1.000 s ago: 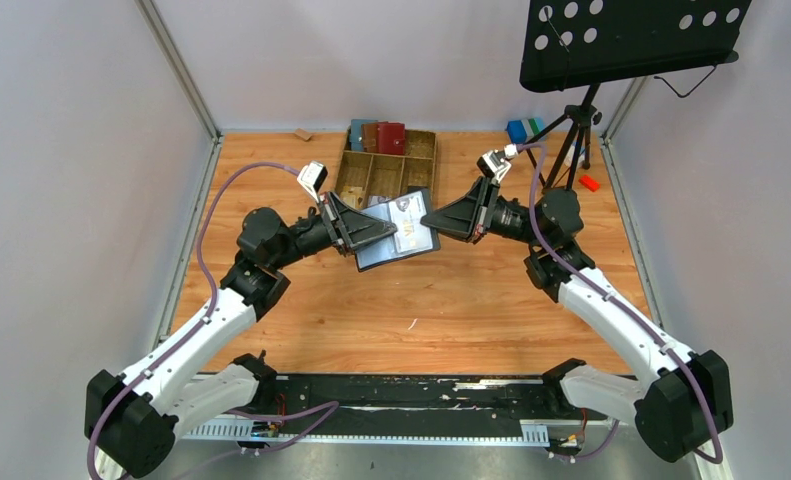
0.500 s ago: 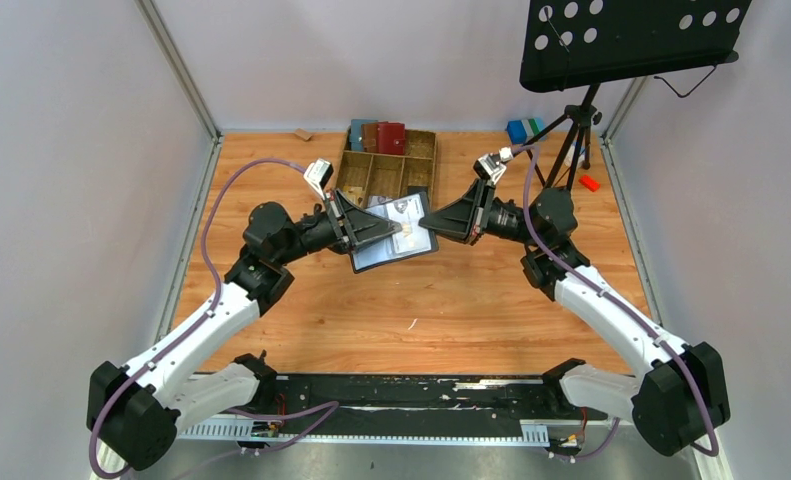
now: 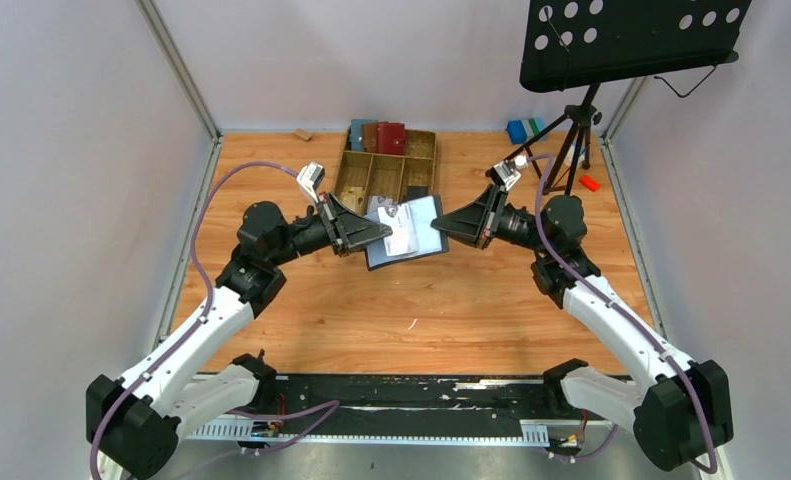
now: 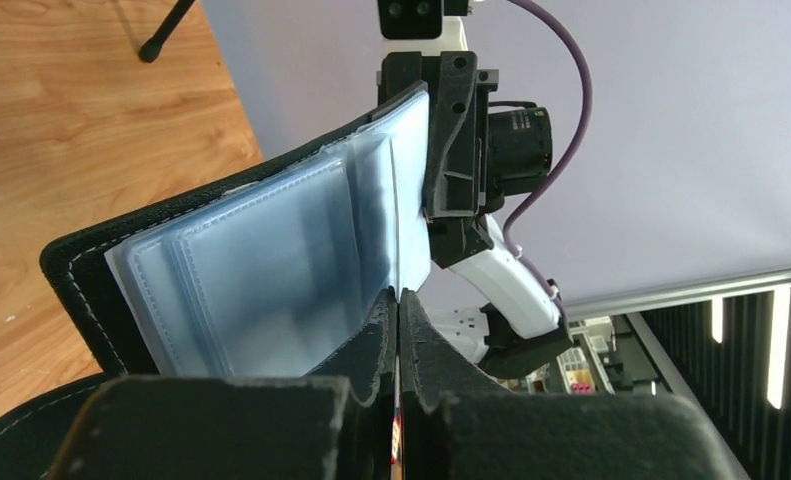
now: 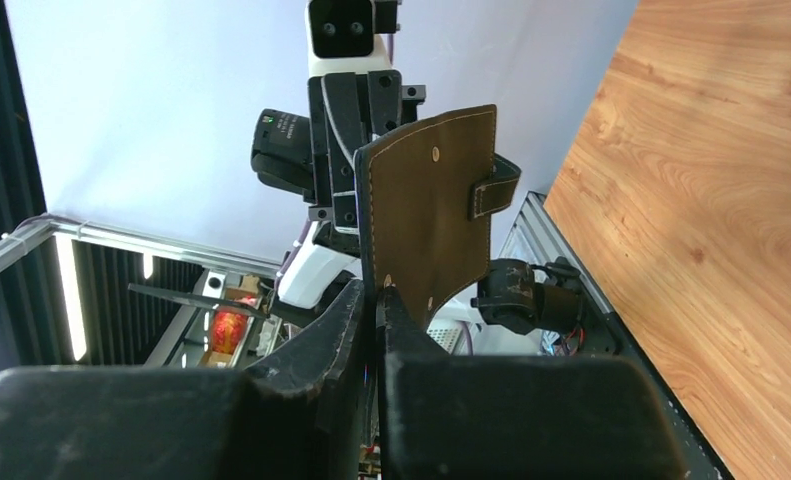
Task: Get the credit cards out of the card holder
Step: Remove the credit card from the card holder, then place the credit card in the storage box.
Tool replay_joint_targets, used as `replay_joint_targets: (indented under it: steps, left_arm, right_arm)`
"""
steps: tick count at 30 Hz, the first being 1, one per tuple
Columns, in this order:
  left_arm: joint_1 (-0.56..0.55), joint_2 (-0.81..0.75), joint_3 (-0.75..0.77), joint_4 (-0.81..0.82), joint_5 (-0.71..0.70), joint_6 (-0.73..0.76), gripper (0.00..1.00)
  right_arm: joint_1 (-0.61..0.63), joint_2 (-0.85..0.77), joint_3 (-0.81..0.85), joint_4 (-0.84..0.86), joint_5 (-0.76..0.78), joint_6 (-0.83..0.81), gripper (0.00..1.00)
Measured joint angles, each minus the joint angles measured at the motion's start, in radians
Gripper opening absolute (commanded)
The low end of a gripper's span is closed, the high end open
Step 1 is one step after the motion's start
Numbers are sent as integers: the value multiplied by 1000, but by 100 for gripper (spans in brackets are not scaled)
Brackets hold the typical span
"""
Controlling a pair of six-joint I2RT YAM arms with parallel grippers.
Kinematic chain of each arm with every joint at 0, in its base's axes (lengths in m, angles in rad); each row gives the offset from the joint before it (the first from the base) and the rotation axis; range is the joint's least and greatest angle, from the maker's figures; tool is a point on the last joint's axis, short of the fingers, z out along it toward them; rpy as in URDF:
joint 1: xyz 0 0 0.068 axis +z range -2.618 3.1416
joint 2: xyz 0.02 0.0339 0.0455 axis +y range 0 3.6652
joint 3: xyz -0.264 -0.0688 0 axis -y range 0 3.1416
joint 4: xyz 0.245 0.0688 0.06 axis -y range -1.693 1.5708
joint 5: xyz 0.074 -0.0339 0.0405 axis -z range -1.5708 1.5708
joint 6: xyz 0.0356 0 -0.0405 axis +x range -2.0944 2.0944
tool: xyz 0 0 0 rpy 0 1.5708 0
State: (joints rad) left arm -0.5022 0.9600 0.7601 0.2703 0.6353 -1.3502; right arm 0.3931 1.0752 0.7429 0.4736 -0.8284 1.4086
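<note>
Card holder (image 3: 426, 238) held open above desk (image 3: 371, 310); my right pincer (image 3: 437, 226) clamps its cover, my left pincer (image 3: 389, 232) pinched tight on card (image 3: 403, 224) edge.

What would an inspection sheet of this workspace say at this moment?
Surface: wooden table, bare at the centre.
Job's things: card holder open, held off the table between both arms; one credit card at its left pages.
Clutter: compartment tray holding blue, brown and red wallets; blue block; red piece; small wooden block.
Grippers: left gripper shut, apparently on the credit card; right gripper shut on the card holder's cover.
Cables: purple cables along both arms.
Surroundings: grey walls; music stand back right.
</note>
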Motion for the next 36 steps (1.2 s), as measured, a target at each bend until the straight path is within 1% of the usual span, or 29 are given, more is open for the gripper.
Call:
replay_joint_targets:
  steps: [3, 5, 7, 11, 15, 19, 23, 27, 33, 36]
  left_arm:
    - [10, -14, 0, -49, 5, 30, 0]
    - [21, -24, 2, -102, 8, 61, 0]
    - [29, -27, 23, -191, 7, 109, 0]
    - [34, -14, 116, -408, -23, 259, 0]
    - [34, 37, 229, -588, -73, 418, 0]
    - [34, 151, 354, -743, -149, 576, 0]
    - [34, 262, 447, -857, -234, 703, 0]
    - [34, 386, 553, -932, -312, 811, 0]
    - [34, 642, 816, -1026, -409, 964, 0]
    - [34, 758, 914, -1066, -432, 1019, 0]
  right_arm:
    - [-6, -14, 1, -85, 10, -49, 0]
    - [-18, -34, 5, -199, 31, -113, 0]
    - [-32, -53, 6, -299, 61, -177, 0]
    - [-46, -74, 23, -499, 119, -320, 0]
    - [-47, -78, 44, -647, 153, -439, 0]
    - [-47, -94, 53, -777, 179, -541, 0]
    - [-48, -125, 65, -875, 194, -611, 0]
    - [-48, -167, 99, -956, 201, -684, 0]
    - [-48, -199, 171, -1052, 220, -774, 0]
    - [-48, -202, 206, -1101, 237, -819, 0]
